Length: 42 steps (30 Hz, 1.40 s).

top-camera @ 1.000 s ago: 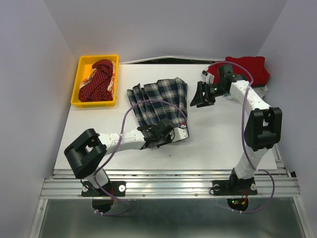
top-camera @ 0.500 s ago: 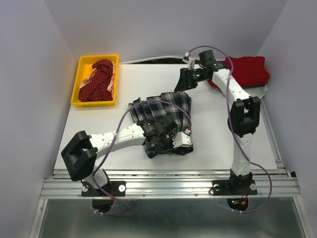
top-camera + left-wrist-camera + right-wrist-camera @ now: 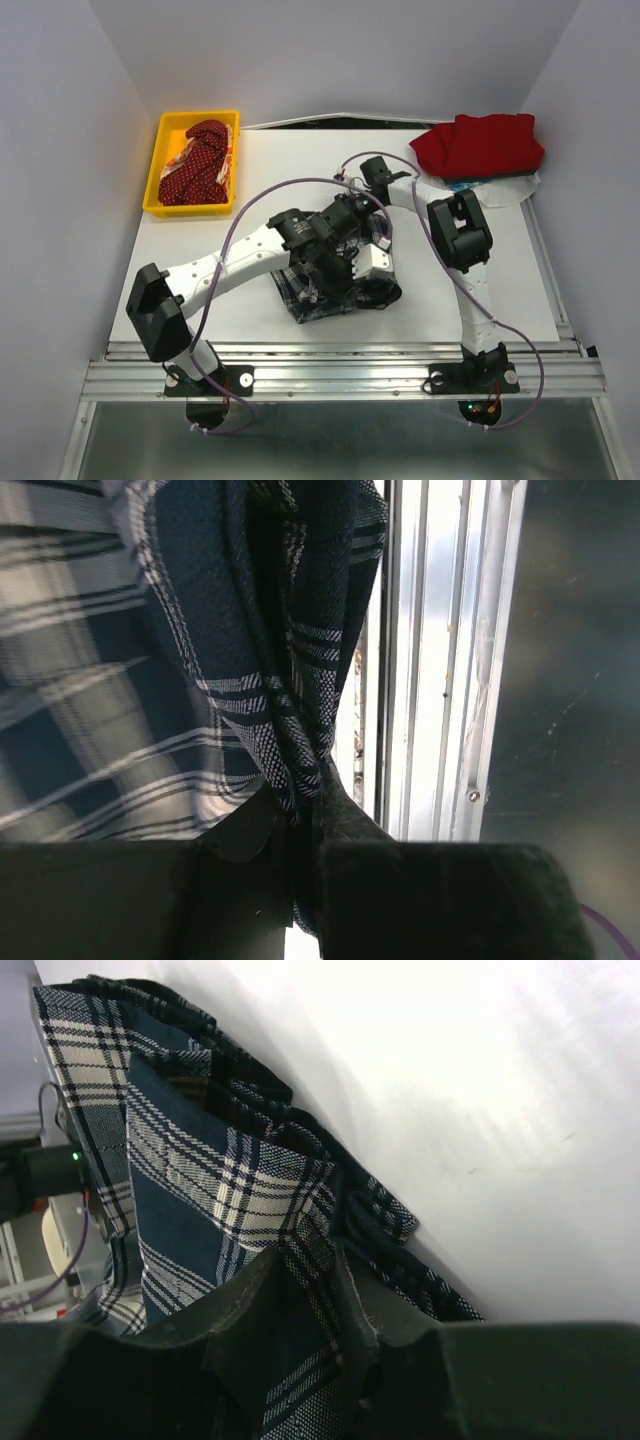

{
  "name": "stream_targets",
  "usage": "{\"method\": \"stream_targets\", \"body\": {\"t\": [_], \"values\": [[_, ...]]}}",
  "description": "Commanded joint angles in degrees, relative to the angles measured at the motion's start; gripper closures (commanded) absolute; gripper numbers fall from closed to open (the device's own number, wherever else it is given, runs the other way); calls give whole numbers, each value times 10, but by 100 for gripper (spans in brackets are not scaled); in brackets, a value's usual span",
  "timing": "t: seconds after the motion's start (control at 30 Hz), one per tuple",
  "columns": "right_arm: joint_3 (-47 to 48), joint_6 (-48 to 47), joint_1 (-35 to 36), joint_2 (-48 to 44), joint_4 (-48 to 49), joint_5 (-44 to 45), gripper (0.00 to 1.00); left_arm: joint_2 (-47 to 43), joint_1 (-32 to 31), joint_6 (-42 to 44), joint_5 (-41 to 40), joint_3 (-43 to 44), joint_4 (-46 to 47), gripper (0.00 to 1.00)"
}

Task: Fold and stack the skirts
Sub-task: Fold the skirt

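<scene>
Plaid skirt (image 3: 312,300) is bunched up in a heap at the middle of the table (image 3: 190,240), towards the near edge, with both arms bent in over it. On my left wrist feed the left gripper (image 3: 303,805) is pressed together on a hanging fold of the plaid. On the right wrist feed the right gripper (image 3: 310,1270) has its fingers closing either side of another plaid fold. I see the plain red skirt (image 3: 480,145) lying at the far right corner. The dotted dark red skirt (image 3: 200,165) sits in the yellow bin (image 3: 157,170) at far left.
</scene>
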Motion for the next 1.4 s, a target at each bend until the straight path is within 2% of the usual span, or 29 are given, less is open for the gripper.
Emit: {"method": "stream_targets", "body": {"t": [0.0,0.17,0.33,0.43,0.6,0.83,0.9,0.93,0.97,1.0,1.1,1.17,1.27,1.37], "values": [[-70,-17,27,-45,39,-4,66,32,42,35,32,94,-50,100],[-130,-19,47,-79,49,-24,69,95,123,74,31,196,-88,100],[-156,-17,67,-107,55,-33,69,159,172,115,29,225,-84,100],[-170,-19,67,-121,53,-33,70,182,201,129,33,216,-71,100],[-183,-35,67,-127,44,-22,70,189,234,112,28,153,8,100],[-150,-44,67,-126,15,26,69,184,248,98,25,61,85,100],[-123,-36,67,-123,5,70,61,193,252,93,21,40,106,100],[-113,-23,67,-118,-3,94,48,196,252,91,18,30,114,100],[-93,-17,67,-114,-8,168,36,198,252,85,15,25,129,100],[-77,-16,67,-106,-15,217,30,201,252,84,14,20,138,100],[3,-17,56,-57,-93,309,31,218,252,64,-5,4,175,100],[11,-7,33,-66,-106,307,31,238,252,59,-15,10,180,99],[21,-7,3,-99,-107,296,30,255,252,57,-22,29,175,91],[26,-7,-23,-124,-115,286,29,273,252,62,-18,65,155,90]]}}
